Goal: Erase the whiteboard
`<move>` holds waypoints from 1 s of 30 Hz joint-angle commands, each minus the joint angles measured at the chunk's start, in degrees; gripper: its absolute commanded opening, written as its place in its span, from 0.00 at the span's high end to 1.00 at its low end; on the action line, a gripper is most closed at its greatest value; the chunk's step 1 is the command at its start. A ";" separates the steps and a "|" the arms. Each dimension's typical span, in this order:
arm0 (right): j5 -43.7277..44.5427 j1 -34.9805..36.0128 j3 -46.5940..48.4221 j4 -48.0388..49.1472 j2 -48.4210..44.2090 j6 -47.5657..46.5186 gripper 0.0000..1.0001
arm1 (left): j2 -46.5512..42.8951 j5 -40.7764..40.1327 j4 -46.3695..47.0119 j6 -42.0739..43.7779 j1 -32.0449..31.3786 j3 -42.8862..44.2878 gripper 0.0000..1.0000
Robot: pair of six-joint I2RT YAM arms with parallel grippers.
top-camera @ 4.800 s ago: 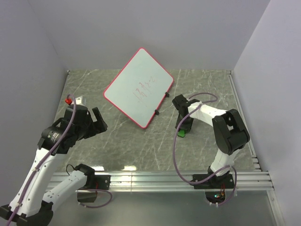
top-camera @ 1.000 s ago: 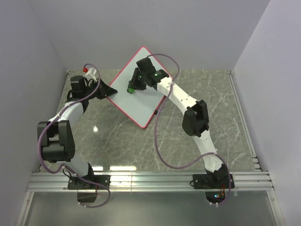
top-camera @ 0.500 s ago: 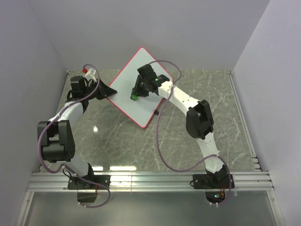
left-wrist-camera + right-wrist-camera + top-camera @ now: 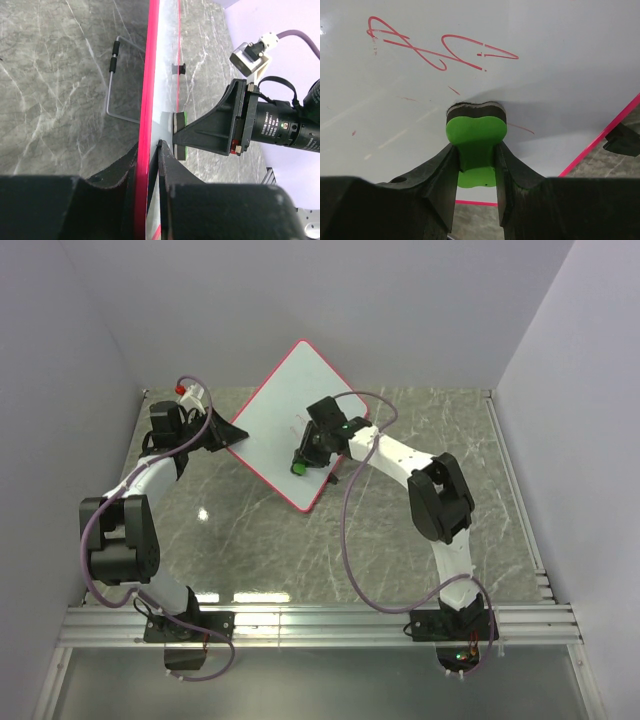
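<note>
The whiteboard (image 4: pixel 265 430), white with a red-pink rim, stands tilted at the back of the table. My left gripper (image 4: pixel 226 436) is shut on its left corner, with the rim (image 4: pixel 151 70) pinched between the fingers of the left gripper (image 4: pixel 148 150). My right gripper (image 4: pixel 301 460) is shut on the green eraser (image 4: pixel 298 467) and presses its dark pad against the lower part of the board. In the right wrist view the eraser (image 4: pixel 475 132) sits below red scribbles (image 4: pixel 440 47) on the whiteboard (image 4: pixel 555 55). Faint red smears lie around it.
Grey marbled tabletop (image 4: pixel 260 550) spreads in front of the board. A bent wire stand (image 4: pixel 116 75) props the board from behind. Pale grey walls close in at the back and both sides. A metal rail (image 4: pixel 320 622) runs along the near edge by the arm bases.
The right gripper has slid the eraser down the board from its upper middle toward the lower near edge. The left gripper has taken hold of the corner.
</note>
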 commanded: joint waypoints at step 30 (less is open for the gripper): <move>-2.90 0.27 16.35 -0.18 14.59 4.07 1.00 | -0.51 1.19 -3.32 6.11 -5.73 -0.93 1.00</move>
